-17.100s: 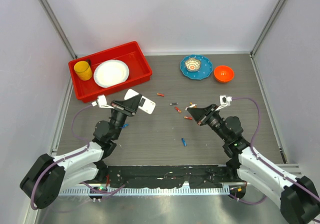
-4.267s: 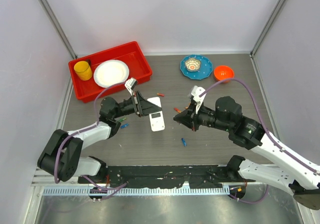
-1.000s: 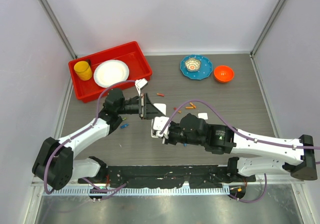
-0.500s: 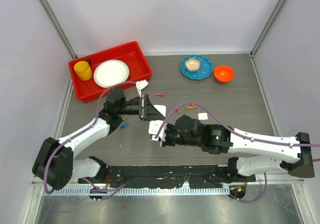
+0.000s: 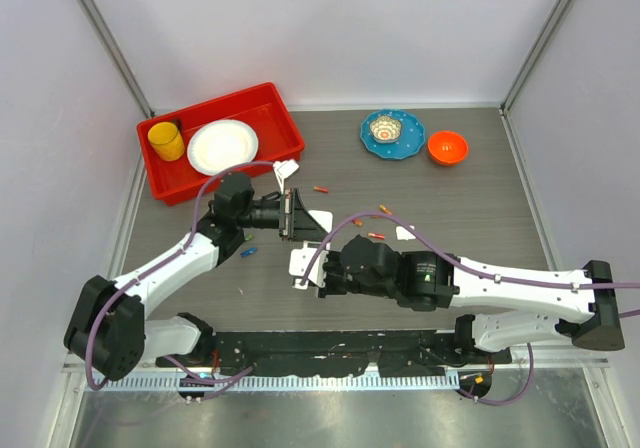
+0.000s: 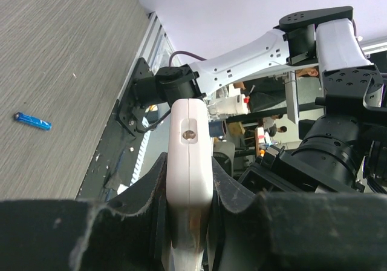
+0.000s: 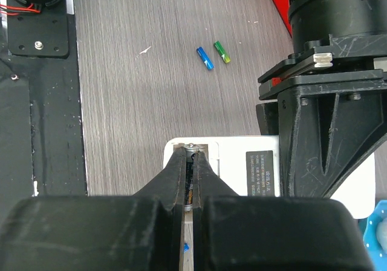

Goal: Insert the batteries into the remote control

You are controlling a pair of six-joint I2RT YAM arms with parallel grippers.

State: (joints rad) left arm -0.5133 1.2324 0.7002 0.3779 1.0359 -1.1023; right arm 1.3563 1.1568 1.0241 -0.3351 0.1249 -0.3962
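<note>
My left gripper point(image 5: 292, 215) is shut on the remote control point(image 5: 300, 260) and holds it above the table, seen edge-on in the left wrist view point(image 6: 190, 156). In the right wrist view its white back point(image 7: 242, 162) faces up, with the battery compartment open at the free end. My right gripper point(image 7: 190, 153) is shut on a dark battery point(image 7: 189, 183), which lies in that compartment's slot. The right gripper point(image 5: 318, 268) sits over the remote's free end. Orange-red batteries point(image 5: 376, 235) lie scattered on the table. A blue battery point(image 7: 205, 58) lies beside a green one point(image 7: 222, 52).
A small white square cover piece point(image 5: 405, 232) lies right of centre. A red tray point(image 5: 285, 148) with a yellow cup point(image 5: 166, 141) and a white plate point(image 5: 222, 146) stands at the back left. A blue dish point(image 5: 392, 131) and an orange bowl point(image 5: 447, 147) stand at the back right.
My right gripper has shifted a little left and toward the near edge. The left gripper has kept its hold on the remote.
</note>
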